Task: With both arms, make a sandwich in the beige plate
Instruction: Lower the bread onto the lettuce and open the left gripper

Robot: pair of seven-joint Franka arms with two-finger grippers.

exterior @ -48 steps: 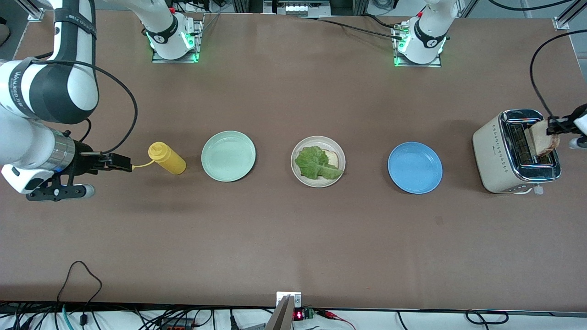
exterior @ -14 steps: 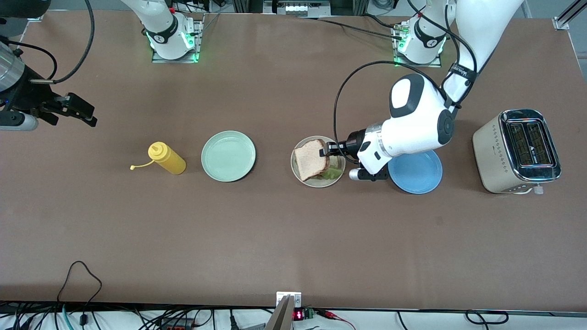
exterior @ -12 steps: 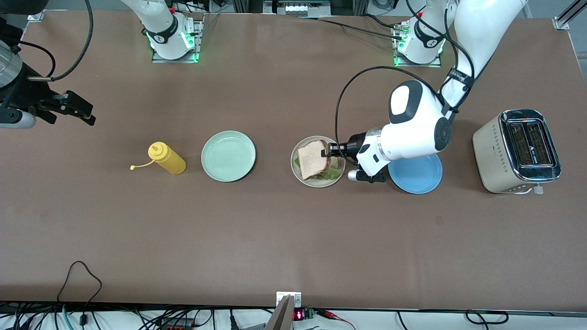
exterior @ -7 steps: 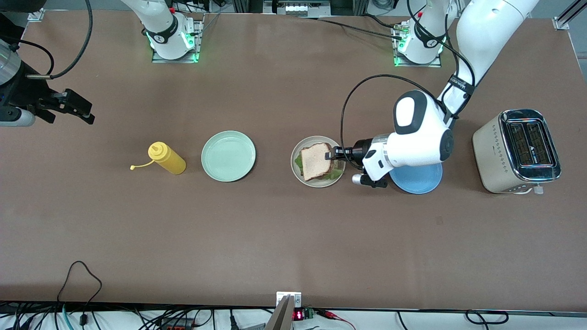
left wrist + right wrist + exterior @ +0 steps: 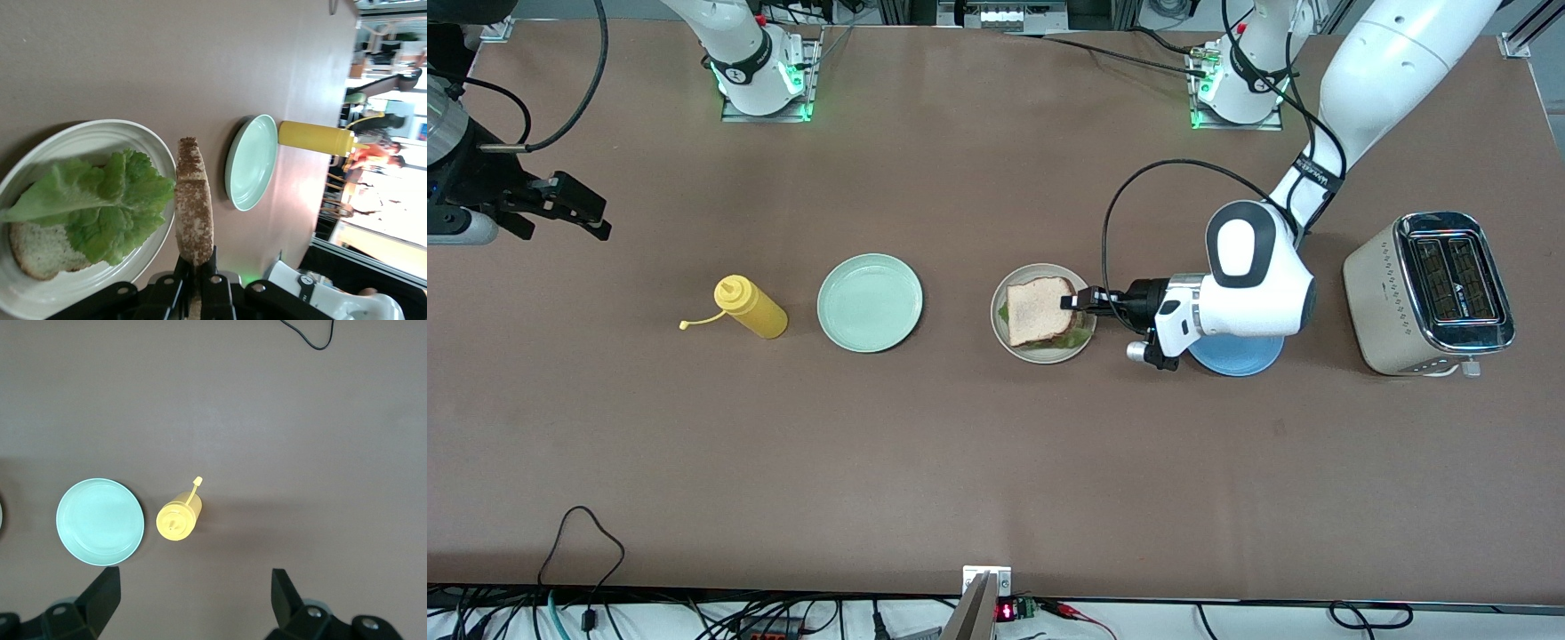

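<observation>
The left gripper [image 5: 1073,301] pinches a bread slice [image 5: 1039,311] over the lettuce [image 5: 100,200] on the beige plate [image 5: 1001,333]. The right gripper [image 5: 574,206] waits above the tabletop [image 5: 960,444], fingers spread.

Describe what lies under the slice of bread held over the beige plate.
Under the held slice, gripped by the left gripper, a lettuce leaf rests on another bread slice in the beige plate. The leaf covers most of that lower slice.
</observation>
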